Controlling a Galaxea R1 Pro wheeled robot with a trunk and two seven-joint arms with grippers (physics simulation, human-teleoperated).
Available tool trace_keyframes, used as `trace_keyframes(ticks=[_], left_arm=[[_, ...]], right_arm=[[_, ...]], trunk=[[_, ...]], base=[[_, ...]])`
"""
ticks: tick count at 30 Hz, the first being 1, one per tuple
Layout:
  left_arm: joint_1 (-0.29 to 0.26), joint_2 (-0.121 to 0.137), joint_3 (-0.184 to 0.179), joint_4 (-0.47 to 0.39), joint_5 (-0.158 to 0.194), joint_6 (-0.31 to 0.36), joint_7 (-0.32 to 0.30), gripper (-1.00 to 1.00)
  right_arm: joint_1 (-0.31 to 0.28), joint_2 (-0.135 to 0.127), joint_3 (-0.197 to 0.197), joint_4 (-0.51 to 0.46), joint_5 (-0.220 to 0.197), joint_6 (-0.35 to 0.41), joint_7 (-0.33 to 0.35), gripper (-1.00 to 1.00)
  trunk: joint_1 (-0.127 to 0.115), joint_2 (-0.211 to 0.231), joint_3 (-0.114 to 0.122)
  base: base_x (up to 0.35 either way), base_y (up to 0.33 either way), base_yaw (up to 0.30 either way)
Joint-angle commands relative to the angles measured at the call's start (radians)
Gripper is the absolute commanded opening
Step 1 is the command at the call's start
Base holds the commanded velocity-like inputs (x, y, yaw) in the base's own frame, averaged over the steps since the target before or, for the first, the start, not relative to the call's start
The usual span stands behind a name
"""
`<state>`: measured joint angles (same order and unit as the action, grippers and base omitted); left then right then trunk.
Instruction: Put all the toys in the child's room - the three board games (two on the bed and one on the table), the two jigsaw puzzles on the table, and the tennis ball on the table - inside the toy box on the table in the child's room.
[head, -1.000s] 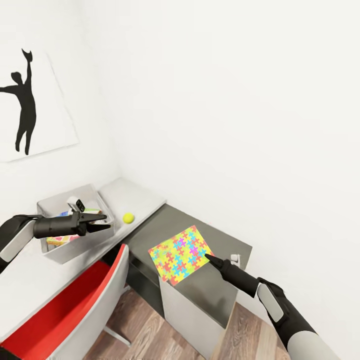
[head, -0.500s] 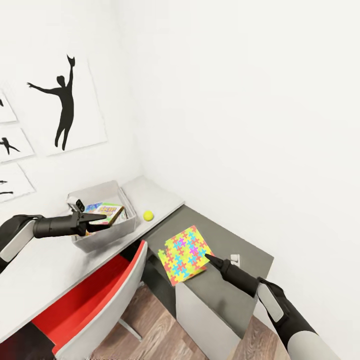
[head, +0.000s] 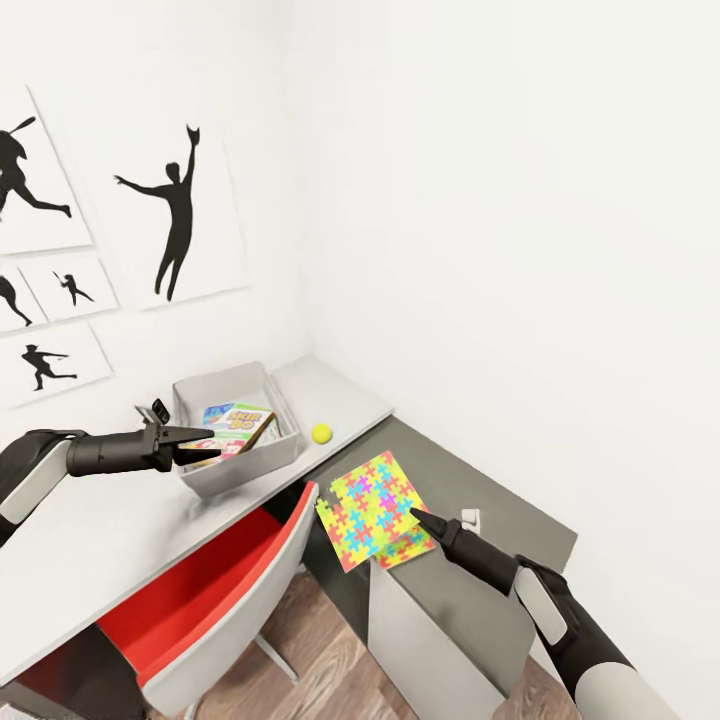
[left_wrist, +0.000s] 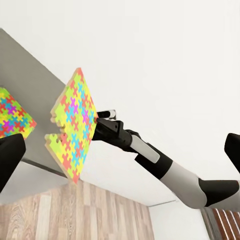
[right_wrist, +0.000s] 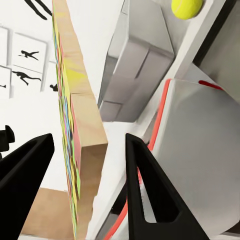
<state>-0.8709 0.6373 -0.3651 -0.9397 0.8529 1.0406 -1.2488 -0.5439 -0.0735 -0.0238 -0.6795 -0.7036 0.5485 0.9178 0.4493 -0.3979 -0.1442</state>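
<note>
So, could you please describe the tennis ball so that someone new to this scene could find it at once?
Start at the long white-topped table against the wall with the silhouette pictures, and find the light grey toy box near its far end. Just beyond the box, on the bare tabletop, sits the tennis ball: the one small round yellow-green thing there, unlike the flat multicoloured jigsaw puzzle nearby.

Left gripper (head: 205, 444) is extended forward with jaws spread; right gripper (head: 416, 516) is clamped, arm outstretched.

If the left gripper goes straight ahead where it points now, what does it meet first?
Probably the colourful board games lying in the shallow light grey toy box; the left gripper points across its near rim, though depth is unclear.
</note>
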Motion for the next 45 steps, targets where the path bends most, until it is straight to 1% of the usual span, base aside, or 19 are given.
trace_keyframes(ticks=[1,10,26,27,28,29,31,32,33,34,35,36,37,39,41,42,43,45], left_arm=[[-0.002,0.001,-0.003,0.001,0.003,0.007,-0.003,1.00],[-0.002,0.001,-0.004,0.001,0.003,0.007,-0.003,1.00],[-0.002,0.002,-0.003,0.001,0.000,0.007,-0.003,1.00],[-0.002,0.007,-0.003,0.002,0.000,0.007,-0.003,1.00],[-0.002,0.020,-0.003,0.002,0.000,0.006,-0.003,1.00],[-0.002,0.060,-0.002,0.003,0.001,0.006,-0.003,1.00],[-0.002,0.108,0.002,0.005,0.001,0.006,-0.003,1.00],[-0.002,0.121,0.004,0.005,0.002,0.006,-0.003,1.00],[-0.002,0.147,0.011,0.006,0.002,0.006,-0.003,1.00],[-0.002,0.167,0.016,0.008,0.002,0.006,-0.003,1.00],[-0.002,0.182,0.019,0.012,0.001,0.005,-0.002,1.00],[-0.002,0.191,0.021,0.021,-0.001,0.003,-0.001,1.00],[-0.002,0.197,0.022,0.038,-0.002,0.000,0.000,1.00],[-0.001,0.203,0.022,0.090,-0.007,-0.006,0.001,1.00],[-0.001,0.205,0.022,0.143,-0.010,-0.014,0.000,1.00],[-0.001,0.206,0.022,0.183,-0.011,-0.029,0.000,1.00],[0.000,0.207,0.023,0.205,-0.012,-0.040,-0.001,1.00],[0.000,0.209,0.024,0.224,-0.012,-0.048,-0.002,1.00]], right_arm=[[-0.001,0.000,-0.001,0.000,-0.005,0.007,0.001,-1.00],[-0.001,0.000,-0.003,0.000,-0.005,0.006,0.008,-1.00],[-0.001,0.002,-0.003,0.000,-0.005,0.006,0.003,-1.00],[-0.001,0.002,-0.003,0.000,-0.006,0.007,0.001,-1.00],[-0.001,0.001,-0.004,-0.003,-0.006,0.008,-0.001,-1.00],[-0.001,0.001,-0.003,-0.020,-0.006,0.012,-0.006,-1.00],[-0.002,0.003,-0.005,-0.039,-0.006,0.019,-0.011,-1.00],[-0.004,0.003,-0.005,-0.042,-0.006,0.022,-0.012,-1.00],[-0.014,0.004,-0.007,-0.046,-0.007,0.040,-0.013,-1.00],[-0.030,0.006,-0.009,-0.053,-0.006,0.069,-0.015,-1.00],[-0.052,0.011,-0.013,-0.063,-0.004,0.105,-0.021,-1.00],[-0.077,0.016,-0.015,-0.075,-0.002,0.139,-0.038,-1.00],[-0.103,0.020,-0.016,-0.084,-0.003,0.168,-0.069,-1.00],[-0.151,0.036,-0.018,-0.097,-0.008,0.204,-0.167,-1.00],[-0.194,0.057,-0.019,-0.111,-0.018,0.221,-0.260,-1.00],[-0.225,0.073,-0.019,-0.117,-0.030,0.228,-0.319,-1.00],[-0.237,0.080,-0.019,-0.120,-0.034,0.231,-0.340,-1.00],[-0.244,0.084,-0.019,-0.128,-0.036,0.232,-0.353,-1.00]], trunk=[[0.001,-0.002,-0.001],[0.001,-0.002,0.011],[0.001,-0.002,0.011],[0.001,-0.002,0.011],[0.001,-0.002,0.011],[0.001,-0.002,0.011],[0.001,-0.002,0.011],[0.001,-0.002,0.011],[0.001,-0.002,0.011],[0.001,-0.002,0.011],[0.001,-0.002,0.011],[0.001,-0.002,0.011],[0.001,-0.002,0.011],[0.001,-0.002,0.011],[0.001,-0.002,0.011],[0.001,-0.002,0.011],[0.001,-0.002,0.011],[0.001,-0.002,0.011]], base=[[0.000,0.000,0.148],[0.000,0.000,0.132],[-0.020,0.010,0.001],[-0.012,0.006,0.000],[-0.006,0.003,0.000],[-0.003,0.002,0.000],[-0.002,0.001,0.000],[-0.001,0.001,0.000],[0.000,0.000,0.000],[0.000,0.000,0.000],[0.000,0.000,0.000],[0.000,0.000,0.000],[0.000,0.000,0.000],[0.000,0.000,0.000],[0.000,0.000,0.000],[0.000,0.000,0.000],[0.000,0.006,0.000],[0.000,0.082,0.000]])
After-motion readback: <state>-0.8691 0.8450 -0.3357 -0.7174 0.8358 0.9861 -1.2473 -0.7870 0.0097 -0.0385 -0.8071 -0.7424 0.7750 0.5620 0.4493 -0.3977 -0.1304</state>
